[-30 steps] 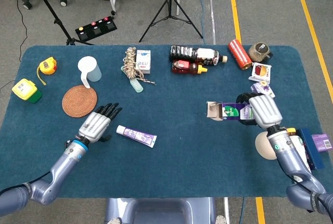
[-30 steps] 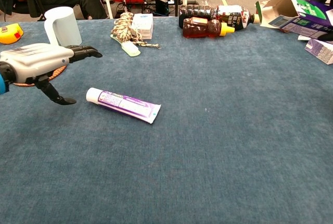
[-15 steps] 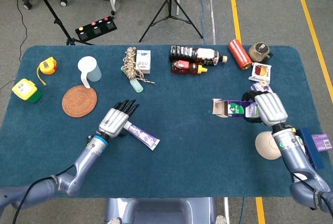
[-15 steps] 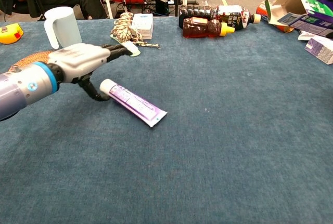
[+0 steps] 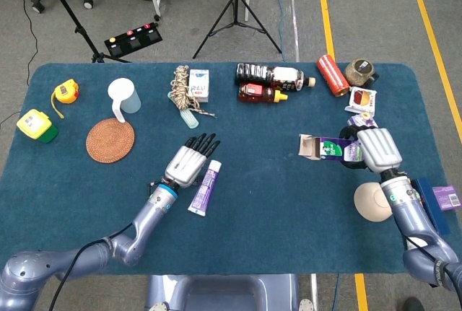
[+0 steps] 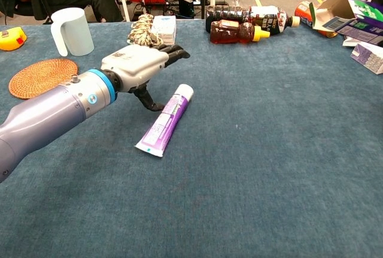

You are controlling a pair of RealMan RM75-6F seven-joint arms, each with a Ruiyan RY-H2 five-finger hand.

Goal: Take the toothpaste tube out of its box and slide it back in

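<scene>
Landmark: toothpaste tube (image 5: 205, 188), one, lying flat on the blue table (image 5: 274, 217), cap end pointing away from the robot, crimped end toward it.

Far left of the tube: one yellow-green block (image 5: 37, 125), one yellow tape measure (image 5: 65, 93). Nearer it, still left: one woven coaster (image 5: 110, 139), one white measuring cup (image 5: 123, 97) just behind the coaster.

Left hand (image 5: 189, 162): just left of the tube near its cap end, fingers extended and close together, thumb down by the cloth. It holds nothing. Whether the thumb touches the tube, cannot tell.

Behind the tube: one rope bundle (image 5: 183, 89) against one small white box (image 5: 199, 85).

Right of the tube, at the far edge: two bottles (image 5: 273, 83) lying side by side, one red can (image 5: 333, 75), one round jar (image 5: 360, 72).

Well right of the tube: one toothpaste box (image 5: 326, 149), flaps open toward the tube, gripped in the right hand (image 5: 375, 149) and lifted off the table. One beige round object (image 5: 370, 201) just below that hand.
</scene>
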